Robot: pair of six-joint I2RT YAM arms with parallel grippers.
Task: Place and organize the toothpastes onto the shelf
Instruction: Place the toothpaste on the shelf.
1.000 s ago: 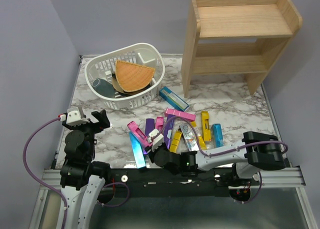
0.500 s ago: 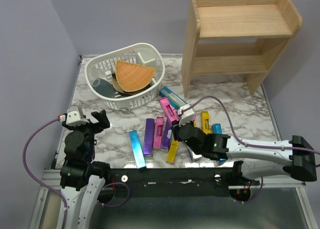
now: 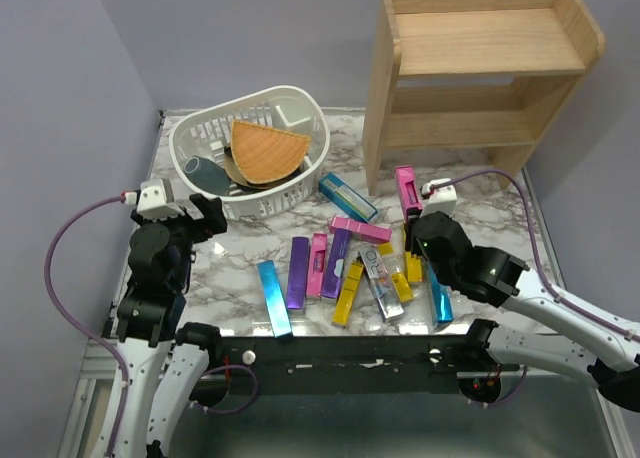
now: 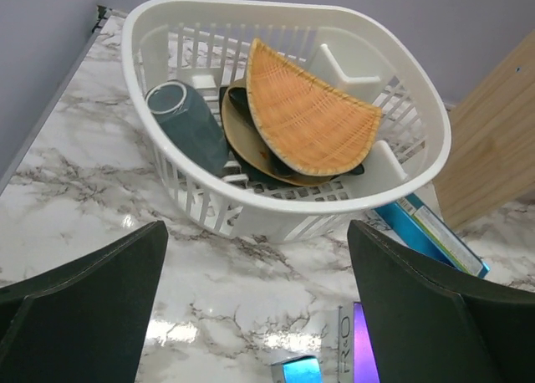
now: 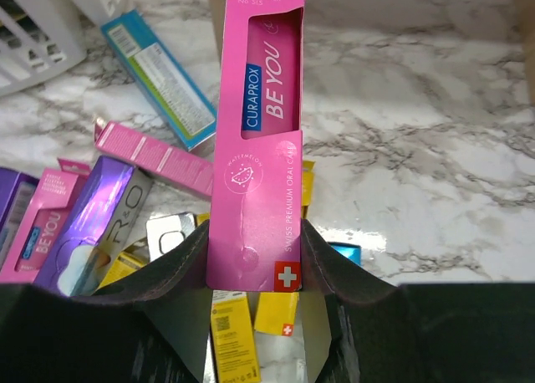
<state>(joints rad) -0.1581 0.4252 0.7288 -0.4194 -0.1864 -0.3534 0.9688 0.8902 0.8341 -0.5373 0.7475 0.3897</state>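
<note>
My right gripper is shut on a magenta pink toothpaste carton, holding it by its near end above the marble, just in front of the foot of the wooden shelf. In the right wrist view the pink carton stands lengthwise between the pads of the gripper. Several other toothpastes lie in a loose pile at the table's front middle, and a blue one lies by the basket. At the left my left gripper stays open and empty, facing the basket.
A white slotted basket at the back left holds an orange wedge and a grey cup; its rim fills the left wrist view. Purple walls close in the left and right sides.
My right arm has lifted the pink carton from the left of the pile and carried it right and away, toward the foot of the shelf. The left arm has shifted only slightly.
</note>
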